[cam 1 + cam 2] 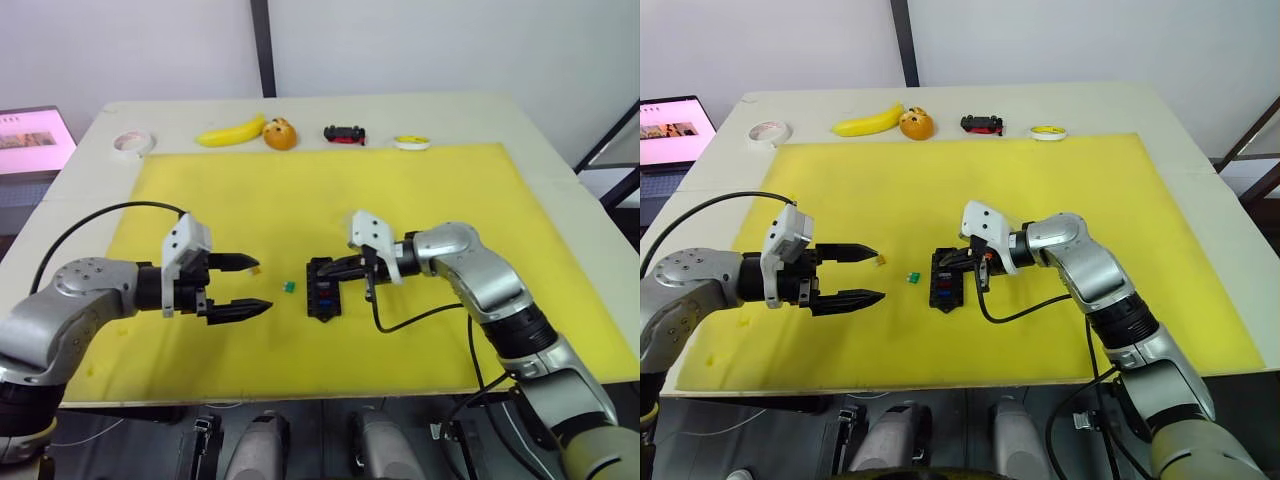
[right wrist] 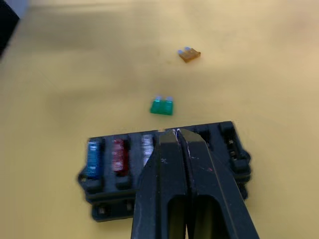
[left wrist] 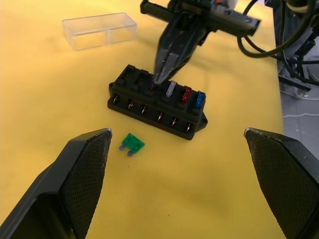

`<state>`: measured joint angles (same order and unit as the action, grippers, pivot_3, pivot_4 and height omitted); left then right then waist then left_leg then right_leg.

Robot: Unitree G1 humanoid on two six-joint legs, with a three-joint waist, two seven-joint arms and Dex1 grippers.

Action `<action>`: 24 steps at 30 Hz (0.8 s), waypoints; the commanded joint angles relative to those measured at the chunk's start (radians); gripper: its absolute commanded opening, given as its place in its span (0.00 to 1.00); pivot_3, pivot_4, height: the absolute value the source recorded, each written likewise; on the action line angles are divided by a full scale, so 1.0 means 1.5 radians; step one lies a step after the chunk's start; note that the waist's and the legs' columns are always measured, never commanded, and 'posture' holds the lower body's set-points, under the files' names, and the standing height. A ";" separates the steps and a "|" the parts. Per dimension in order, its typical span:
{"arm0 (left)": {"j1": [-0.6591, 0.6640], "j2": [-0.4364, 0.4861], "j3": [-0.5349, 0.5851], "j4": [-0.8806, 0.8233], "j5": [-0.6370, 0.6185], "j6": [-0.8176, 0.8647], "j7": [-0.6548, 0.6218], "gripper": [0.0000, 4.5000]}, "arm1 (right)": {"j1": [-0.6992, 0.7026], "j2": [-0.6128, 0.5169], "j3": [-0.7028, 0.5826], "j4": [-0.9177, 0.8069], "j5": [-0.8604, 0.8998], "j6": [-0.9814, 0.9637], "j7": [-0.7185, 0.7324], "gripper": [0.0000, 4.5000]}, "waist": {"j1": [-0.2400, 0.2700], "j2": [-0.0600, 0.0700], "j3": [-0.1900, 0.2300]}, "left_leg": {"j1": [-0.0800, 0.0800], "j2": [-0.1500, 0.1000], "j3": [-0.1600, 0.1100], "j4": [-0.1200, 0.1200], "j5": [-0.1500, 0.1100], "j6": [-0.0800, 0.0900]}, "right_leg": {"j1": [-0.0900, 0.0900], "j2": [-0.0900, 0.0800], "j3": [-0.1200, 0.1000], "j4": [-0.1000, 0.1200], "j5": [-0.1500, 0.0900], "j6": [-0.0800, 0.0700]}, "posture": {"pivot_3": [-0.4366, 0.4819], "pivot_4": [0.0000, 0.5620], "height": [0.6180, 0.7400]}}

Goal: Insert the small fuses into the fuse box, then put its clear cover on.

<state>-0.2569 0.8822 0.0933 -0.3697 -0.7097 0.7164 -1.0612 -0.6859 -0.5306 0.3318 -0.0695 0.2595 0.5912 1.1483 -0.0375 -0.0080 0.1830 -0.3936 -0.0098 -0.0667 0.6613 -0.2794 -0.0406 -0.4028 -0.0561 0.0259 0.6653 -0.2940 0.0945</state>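
Note:
The black fuse box [image 1: 322, 290] lies mid-mat on the yellow mat [image 1: 450, 180]. A pale clear fuse [image 3: 171, 88], a red fuse [image 3: 186, 94] and a blue fuse [image 3: 199, 100] stand in its slots. My right gripper [image 2: 174, 132] is shut over the box, its tips on a purple fuse [image 3: 153, 87] at the slot beside the pale one. A green fuse [image 1: 288, 287] lies loose left of the box. An amber fuse [image 1: 258, 267] lies farther left. My left gripper [image 1: 264, 285] is open and empty, its fingertips beside both loose fuses. The clear cover [image 3: 99, 31] rests on the mat beyond the box.
Along the table's far edge sit a banana [image 1: 230, 132], an orange object [image 1: 280, 134], a black-and-red toy car [image 1: 344, 134], a tape roll [image 1: 132, 143] and a small yellow roll [image 1: 411, 142]. A screen [image 1: 30, 135] stands off the table's left.

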 commanded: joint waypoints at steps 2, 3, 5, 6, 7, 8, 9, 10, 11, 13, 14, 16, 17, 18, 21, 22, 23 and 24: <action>-0.013 0.000 0.009 -0.017 -0.009 0.000 0.001 1.00 | 0.023 -0.010 -0.005 -0.067 0.017 0.003 0.003 0.01 | 0.000 0.000 0.000 | 0.000 0.000 0.000 0.000 0.000 0.000 | 0.000 0.000 0.000 0.000 0.000 0.000 | 0.48 0.27 1.00; -0.015 -0.001 0.009 -0.017 -0.009 0.000 0.002 1.00 | 0.030 -0.010 0.001 -0.066 0.012 -0.002 0.000 0.01 | 0.000 0.000 0.000 | 0.000 0.000 0.000 0.000 0.000 0.000 | 0.000 0.000 0.000 0.000 0.000 0.000 | 0.48 0.27 1.00; -0.017 -0.001 0.008 -0.017 -0.009 0.002 0.002 1.00 | 0.038 -0.011 0.012 -0.056 -0.003 -0.016 -0.006 0.01 | 0.001 0.000 0.000 | 0.000 0.000 0.000 0.000 0.000 0.000 | 0.000 0.000 0.000 0.000 0.000 0.000 | 0.48 0.27 1.00; -0.018 -0.001 0.009 -0.017 -0.010 0.003 0.003 1.00 | 0.042 -0.012 0.016 -0.050 -0.008 -0.020 -0.007 0.01 | 0.000 0.000 0.000 | 0.000 0.000 0.000 0.000 0.000 0.000 | 0.000 0.000 0.000 0.000 0.000 0.000 | 0.48 0.27 1.00; -0.019 0.000 0.009 -0.017 -0.010 0.004 0.003 1.00 | 0.046 -0.014 0.021 -0.040 -0.017 -0.028 -0.008 0.01 | 0.000 0.000 0.000 | 0.000 0.000 0.000 0.000 0.000 0.000 | 0.000 0.000 0.000 0.000 0.000 0.000 | 0.48 0.27 1.00; -0.019 0.000 0.009 -0.018 -0.010 0.005 0.004 1.00 | 0.050 -0.017 0.029 -0.028 -0.032 -0.043 -0.010 0.01 | 0.000 0.000 0.000 | 0.000 0.000 0.000 0.000 0.000 0.000 | 0.000 0.000 0.000 0.000 0.000 0.000 | 0.48 0.27 1.00; -0.019 0.000 0.010 -0.018 -0.010 0.006 0.004 1.00 | 0.053 -0.019 0.034 -0.015 -0.045 -0.054 -0.014 0.01 | 0.000 0.000 0.000 | 0.000 0.000 0.000 0.000 0.000 0.000 | 0.000 0.000 0.000 0.000 0.000 0.000 | 0.48 0.27 1.00; -0.018 0.001 0.011 -0.019 -0.011 0.007 0.005 1.00 | 0.057 -0.021 0.037 -0.005 -0.051 -0.061 -0.015 0.01 | 0.000 0.000 0.000 | 0.000 0.000 0.000 0.000 0.000 0.000 | 0.000 0.000 0.000 0.000 0.000 0.000 | 0.48 0.27 1.00; -0.018 0.001 0.012 -0.021 -0.011 0.008 0.005 1.00 | 0.059 -0.021 0.036 0.000 -0.051 -0.064 -0.014 0.01 | 0.000 0.000 0.000 | 0.000 0.000 0.000 0.000 0.000 0.000 | 0.000 0.000 0.000 0.000 0.000 0.000 | 0.48 0.27 1.00; -0.017 0.001 0.014 -0.023 -0.012 0.011 0.006 1.00 | 0.060 -0.019 0.030 -0.005 -0.041 -0.059 -0.011 0.01 | 0.000 0.000 0.000 | 0.001 0.000 0.000 0.000 0.000 0.000 | 0.001 0.000 0.000 0.000 0.000 0.000 | 0.48 0.27 1.00; -0.017 0.002 0.016 -0.024 -0.013 0.013 0.006 1.00 | 0.057 -0.018 0.022 -0.016 -0.029 -0.050 -0.008 0.01 | 0.000 0.000 0.000 | 0.001 0.000 0.000 0.000 0.000 0.000 | 0.001 0.000 0.000 0.000 0.000 0.000 | 0.48 0.27 1.00; -0.016 0.003 0.017 -0.026 -0.013 0.014 0.006 1.00 | 0.043 -0.010 -0.002 -0.037 0.005 -0.019 -0.006 0.01 | 0.000 0.000 0.000 | 0.001 0.000 0.000 0.000 0.000 0.000 | 0.001 0.000 0.000 0.000 0.000 0.000 | 0.48 0.27 1.00; -0.016 0.003 0.017 -0.026 -0.014 0.015 0.006 1.00 | 0.031 -0.004 -0.015 -0.045 0.024 0.003 -0.009 0.01 | 0.001 0.000 0.000 | 0.001 0.000 0.000 0.000 0.000 0.000 | 0.001 0.000 0.000 0.000 0.000 0.000 | 0.48 0.27 1.00; -0.017 0.004 0.017 -0.026 -0.013 0.015 0.006 1.00 | 0.019 -0.001 -0.027 -0.052 0.039 0.021 -0.011 0.01 | 0.001 0.000 0.000 | 0.001 0.000 0.000 0.000 0.000 0.000 | 0.001 0.000 0.000 0.000 0.000 0.000 | 0.48 0.27 1.00; -0.020 0.005 0.016 -0.024 -0.013 0.015 0.004 1.00 | -0.014 0.006 -0.055 -0.064 0.076 0.058 -0.015 0.01 | 0.000 0.000 0.000 | 0.000 0.000 0.000 0.000 0.000 0.000 | 0.000 0.000 0.000 0.000 0.000 0.000 | 0.48 0.27 1.00; -0.021 0.005 0.016 -0.023 -0.013 0.014 0.004 1.00 | -0.022 0.007 -0.059 -0.062 0.080 0.064 -0.018 0.01 | 0.000 0.000 0.000 | 0.000 0.000 0.000 0.000 0.000 0.000 | 0.000 0.000 0.000 0.000 0.000 0.000 | 0.48 0.27 1.00; -0.023 0.004 0.015 -0.022 -0.012 0.014 0.004 1.00 | -0.027 0.007 -0.059 -0.059 0.080 0.063 -0.020 0.01 | 0.000 0.000 0.000 | 0.000 0.000 0.000 0.000 0.000 0.000 | 0.000 0.000 0.000 0.000 0.000 0.000 | 0.48 0.27 1.00; -0.023 0.004 0.015 -0.021 -0.012 0.013 0.003 1.00 | -0.030 0.006 -0.059 -0.057 0.078 0.062 -0.021 0.01 | 0.000 0.000 0.000 | 0.000 0.000 0.000 0.000 0.000 0.000 | 0.000 0.000 0.000 0.000 0.000 0.000 | 0.48 0.27 1.00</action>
<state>-0.2798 0.8820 0.0936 -0.3777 -0.7113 0.7381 -1.0544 -0.7210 -0.5286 0.2600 -0.1260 0.3591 0.6835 1.1215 -0.0373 -0.0079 0.1832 -0.3931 -0.0096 -0.0665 0.6609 -0.2794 -0.0406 -0.4027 -0.0559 0.0261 0.6653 -0.2940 0.0945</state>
